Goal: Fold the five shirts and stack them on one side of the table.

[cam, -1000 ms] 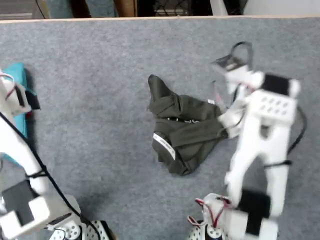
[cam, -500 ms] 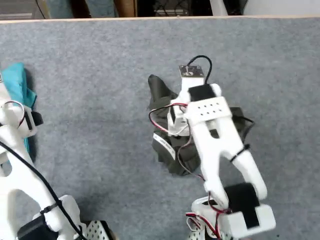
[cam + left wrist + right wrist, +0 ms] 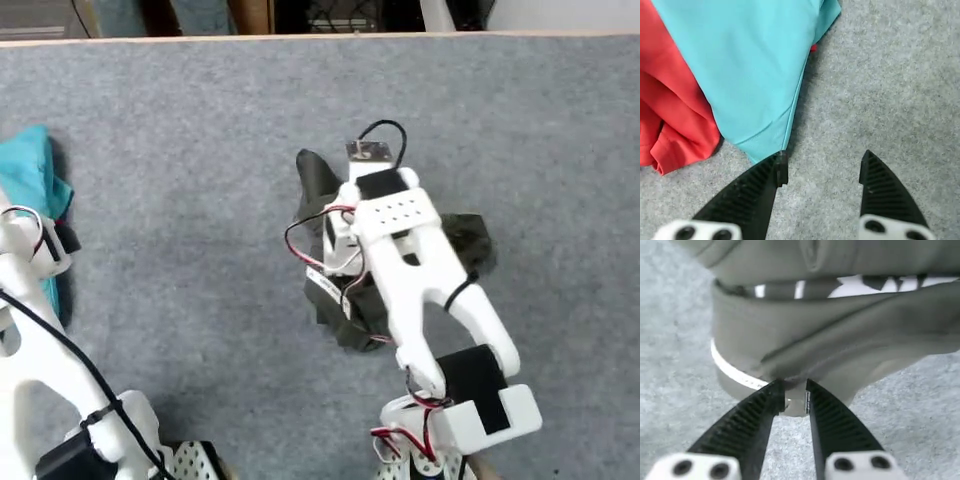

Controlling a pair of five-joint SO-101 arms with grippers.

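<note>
We look down on a gray, felt-covered table (image 3: 180, 150). Near its middle lies a dark green shirt (image 3: 318, 190), crumpled into a loose heap rather than folded flat. The white right arm (image 3: 400, 250) stretches over the heap from the near edge of the table and hides much of it.

From the right wrist we see the right claw (image 3: 795, 386) at an edge of the dark green shirt (image 3: 840, 340). Its two black ribbed jaws are almost together, with only a slim gap. A pale bit of the shirt's hem shows through the gap between the tips. A thin white strip (image 3: 732, 372), perhaps a label or a trim, runs along the fold just beside the claw. In the high view the same white strip (image 3: 325, 285) shows on the left side of the heap. Some white print (image 3: 860, 282) crosses the fabric farther from the claw, but we cannot read it.

At the far left edge of the table rests a teal shirt (image 3: 30, 170). From the left wrist we see the left claw (image 3: 824, 157) spread wide with nothing between its jaws, above bare gray table (image 3: 900, 75). One jaw tip sits just beside a corner of the teal shirt (image 3: 750, 60). That shirt lies partly over a red shirt (image 3: 670, 115), which is bunched at its edge.
</note>
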